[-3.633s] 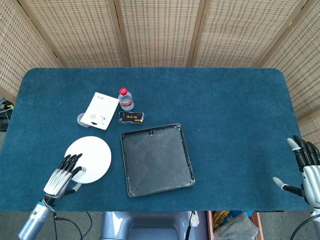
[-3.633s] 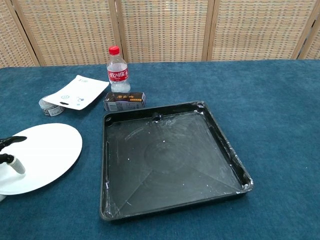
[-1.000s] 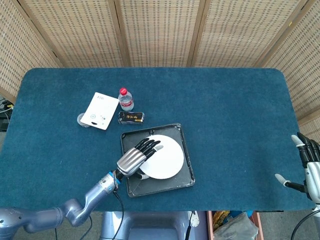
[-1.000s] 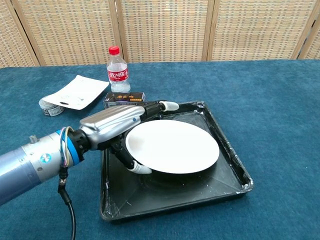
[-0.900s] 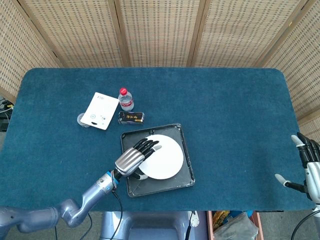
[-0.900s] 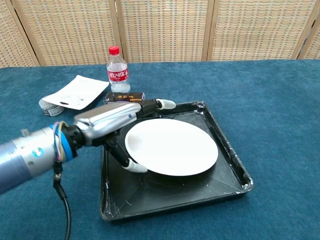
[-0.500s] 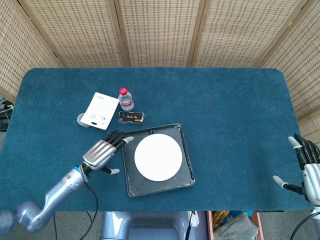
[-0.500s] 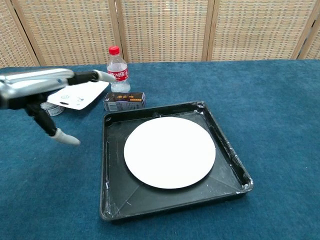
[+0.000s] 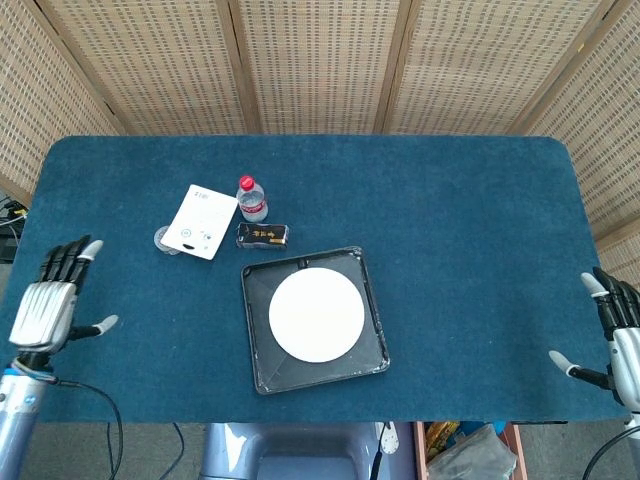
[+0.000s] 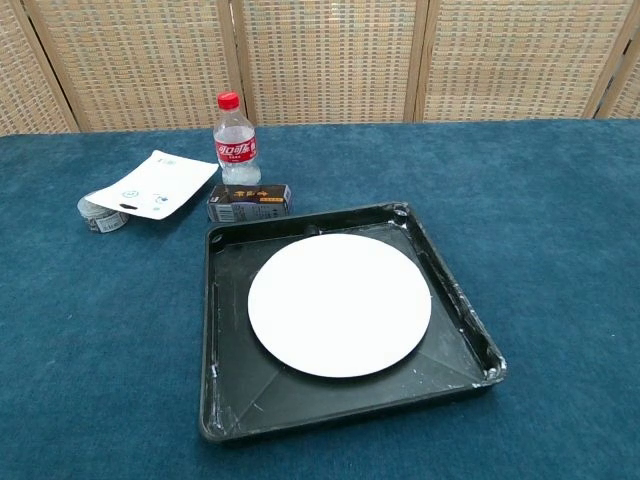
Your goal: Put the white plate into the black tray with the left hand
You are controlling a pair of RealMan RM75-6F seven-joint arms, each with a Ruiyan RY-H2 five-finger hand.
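Note:
The white plate (image 9: 316, 315) (image 10: 339, 304) lies flat inside the black tray (image 9: 258, 290) (image 10: 212, 300), filling most of its floor. My left hand (image 9: 48, 305) hovers at the table's left edge in the head view, far from the tray, fingers spread and holding nothing. At the right edge my right hand (image 9: 616, 335) is also open and empty. Neither hand shows in the chest view.
Behind the tray stand a small water bottle with a red cap (image 9: 250, 198) (image 10: 235, 141), a dark small box (image 9: 262, 235) (image 10: 249, 202), a white pouch (image 9: 200, 221) (image 10: 153, 186) and a roll of tape (image 9: 163, 240) (image 10: 100, 214). Woven screens close off the back.
My left hand has let go of the plate in the tray and pulled back left to the table's edge, leaving the chest view. The right hand barely moved.

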